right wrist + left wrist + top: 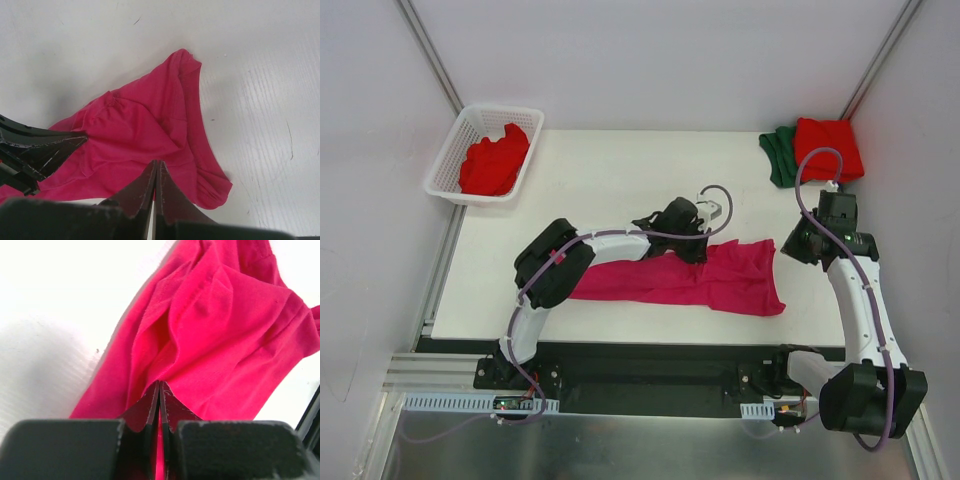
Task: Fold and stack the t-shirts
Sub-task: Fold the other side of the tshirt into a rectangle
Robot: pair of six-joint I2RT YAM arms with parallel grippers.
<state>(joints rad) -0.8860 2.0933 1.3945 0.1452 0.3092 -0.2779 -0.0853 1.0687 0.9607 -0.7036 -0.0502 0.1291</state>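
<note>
The white table [620,170] appears whole only from the top camera, and so does the full spread of the magenta t-shirt [720,280]. It lies in a long crumpled band across the near middle of the table, its wider end toward the right arm. Only that view takes in the white lattice basket [445,165] at the far left corner with a loose red t-shirt [495,165] bunched inside it. It also shows the far right corner, where a folded red t-shirt [828,148] lies partly over a dark green t-shirt [778,155]. From above, the left gripper [688,240] sits over the far edge of the magenta cloth, but its fingers cannot be made out. The left wrist camera settles that: the two fingers are pressed together with a pleat of magenta cloth nipped at their tips, and folds fan away from that spot. The right gripper [798,245] stands just beside the shirt's right end in the top view. Its own wrist camera shows its fingers fully together, tips raised clear of the cloth, with no fabric caught between them. That view also catches the left gripper at its left edge, resting on the same shirt.
</note>
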